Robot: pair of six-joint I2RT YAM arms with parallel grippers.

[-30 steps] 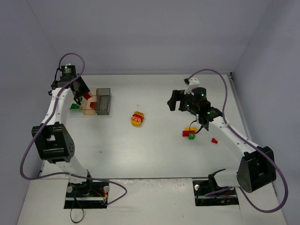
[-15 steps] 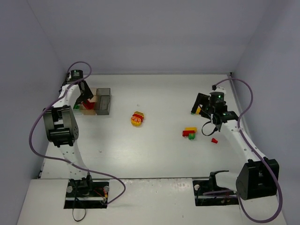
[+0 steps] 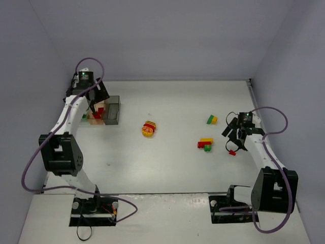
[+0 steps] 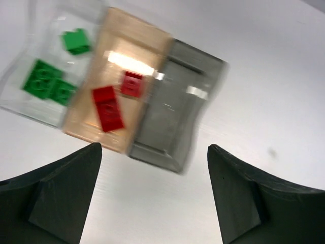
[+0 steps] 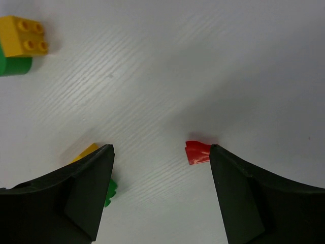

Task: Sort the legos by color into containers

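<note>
1. The containers (image 3: 114,109) are being seen at the table's (image 3: 172,101) 10 o'clock in the top view, three boxes joined in a row and unmoved since a second ago.
2. In the left wrist view, green bricks (image 4: 43,84) are being kept in the clear box (image 4: 30,48). Two red bricks (image 4: 107,108) are being kept in the tan-amber box (image 4: 139,44), and the smoky grey box (image 4: 175,119) is joined at its 3 o'clock side.
3. The left gripper (image 4: 152,150) is being held above the row, its jaws spread wide with nothing between them. A second ago it was over the same boxes with red showing at its tips.
4. The red-and-yellow clump (image 3: 149,129) is being left at about 4 o'clock of the containers, where it was a second ago.
5. The green-and-yellow pair (image 3: 212,119) is being seen alone on the table at 12 o'clock of the red, yellow and green clump (image 3: 205,144). Half a second ago the right gripper (image 5: 161,147) was over that spot with yellow showing at its tips.
6. The small red piece (image 5: 197,152) is being seen at about 3 o'clock of that clump, unmoved.
7. The right gripper is being held over the small red piece, jaws open and nothing gripped. It has been brought there from the clump's 12 o'clock side. In the wrist view the piece is just beside one finger; whether it is being touched cannot be told.
</note>
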